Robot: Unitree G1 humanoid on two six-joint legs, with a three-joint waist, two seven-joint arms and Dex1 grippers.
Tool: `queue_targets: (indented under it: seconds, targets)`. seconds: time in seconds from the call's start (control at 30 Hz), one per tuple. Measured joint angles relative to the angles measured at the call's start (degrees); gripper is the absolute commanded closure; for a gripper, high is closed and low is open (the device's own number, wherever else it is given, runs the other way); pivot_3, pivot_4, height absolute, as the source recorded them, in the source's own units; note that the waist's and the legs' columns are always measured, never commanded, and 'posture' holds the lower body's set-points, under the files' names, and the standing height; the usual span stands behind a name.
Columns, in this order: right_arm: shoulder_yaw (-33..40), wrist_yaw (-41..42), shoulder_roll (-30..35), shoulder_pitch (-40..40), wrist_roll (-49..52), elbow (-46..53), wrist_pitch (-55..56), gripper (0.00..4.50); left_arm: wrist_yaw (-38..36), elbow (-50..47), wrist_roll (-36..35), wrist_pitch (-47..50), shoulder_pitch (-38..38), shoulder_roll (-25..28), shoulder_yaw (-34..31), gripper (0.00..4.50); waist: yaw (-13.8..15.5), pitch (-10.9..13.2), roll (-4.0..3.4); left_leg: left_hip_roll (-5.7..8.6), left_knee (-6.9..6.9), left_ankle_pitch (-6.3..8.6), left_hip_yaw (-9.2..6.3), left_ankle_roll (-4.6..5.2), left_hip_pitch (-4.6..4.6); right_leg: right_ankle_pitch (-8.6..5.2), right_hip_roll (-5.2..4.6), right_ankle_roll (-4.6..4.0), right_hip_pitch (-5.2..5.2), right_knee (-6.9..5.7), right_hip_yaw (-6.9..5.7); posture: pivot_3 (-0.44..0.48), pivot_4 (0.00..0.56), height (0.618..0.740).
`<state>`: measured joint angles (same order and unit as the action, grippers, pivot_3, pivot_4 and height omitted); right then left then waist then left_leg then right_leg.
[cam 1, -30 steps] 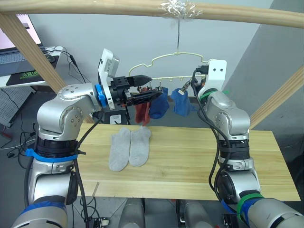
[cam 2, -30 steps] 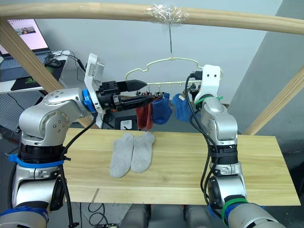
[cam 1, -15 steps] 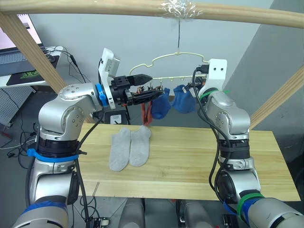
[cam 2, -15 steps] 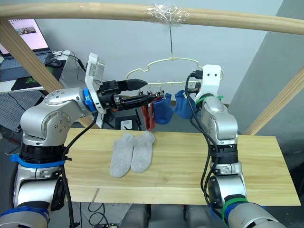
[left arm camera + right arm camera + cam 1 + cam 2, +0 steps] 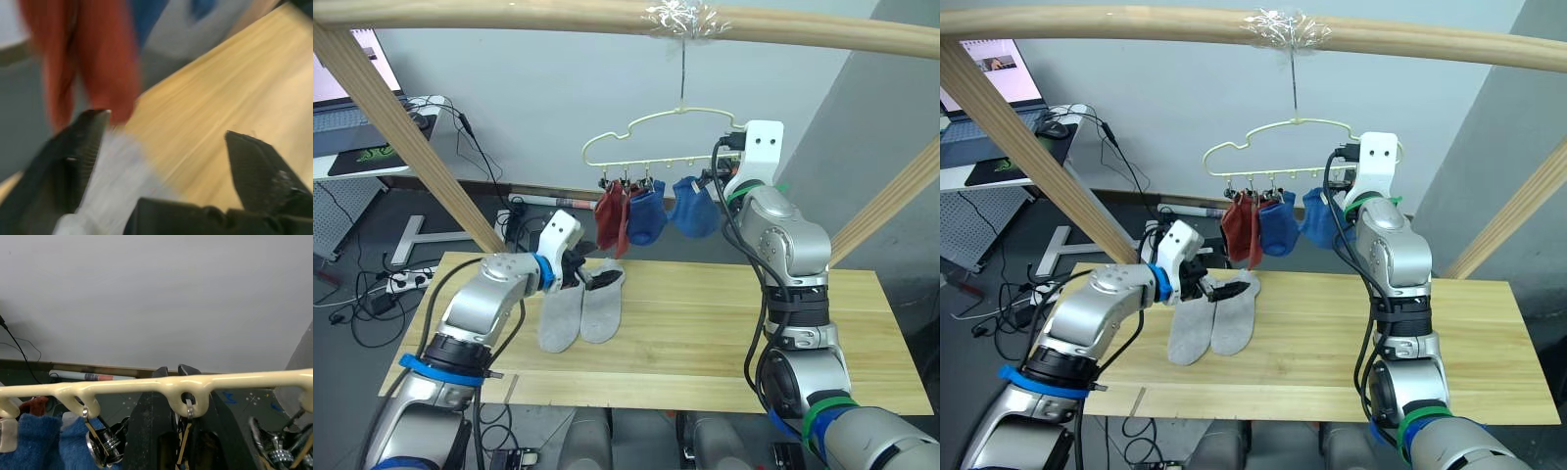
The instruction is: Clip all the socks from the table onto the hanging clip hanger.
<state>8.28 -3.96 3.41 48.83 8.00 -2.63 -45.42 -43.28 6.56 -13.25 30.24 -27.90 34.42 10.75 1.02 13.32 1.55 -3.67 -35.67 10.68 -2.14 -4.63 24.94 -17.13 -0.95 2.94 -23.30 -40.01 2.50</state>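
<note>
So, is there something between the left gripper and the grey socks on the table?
Nothing visible does. The left gripper is open right above the cuffs of the two grey socks on the table, with no object between.

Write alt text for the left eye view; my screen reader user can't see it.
The left gripper, open, reaches over two grey socks on the wooden table. Two red socks and two blue socks hang from the hanger, with the right gripper at its bottom bar.

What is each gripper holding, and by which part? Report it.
Left gripper: nothing; it is open above the grey socks' cuffs. Right gripper: at the clip hanger's bottom bar; whether it grips it cannot be told.
</note>
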Motion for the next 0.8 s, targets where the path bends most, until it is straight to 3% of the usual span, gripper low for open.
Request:
queue_targets:
  seconds: [0.23,0.47,0.8]
  targets:
    - [0.1,0.0,-0.2,0.1,0.0,0.2,-1.2,4.45,2.7,17.4,7.4,-12.1,-3.8,-6.8,1.0,0.03,0.4,0.0,0.00,0.02,-0.04,0.00,0.03,0.00,0.02,0.00,-0.01,0.00,0.00,-0.01,0.00,0.142,0.158,0.740]
    - [0.1,0.0,-0.1,0.1,0.0,1.5,-2.1,4.45,3.7,33.0,12.6,-17.0,-11.2,-12.4,2.4,0.03,0.2,0.0,0.00,0.02,-0.04,0.01,0.03,0.01,0.02,0.00,-0.01,0.00,0.00,-0.01,0.00,0.109,0.158,0.740]
    - [0.4,-0.1,-0.1,0.1,-0.1,2.6,-3.2,4.45,3.1,38.1,17.6,-17.2,-12.0,-13.4,3.6,0.03,-0.5,0.0,0.01,0.01,-0.06,0.00,0.03,0.01,0.02,0.00,0.00,0.00,0.00,-0.04,0.00,0.096,0.158,0.740]
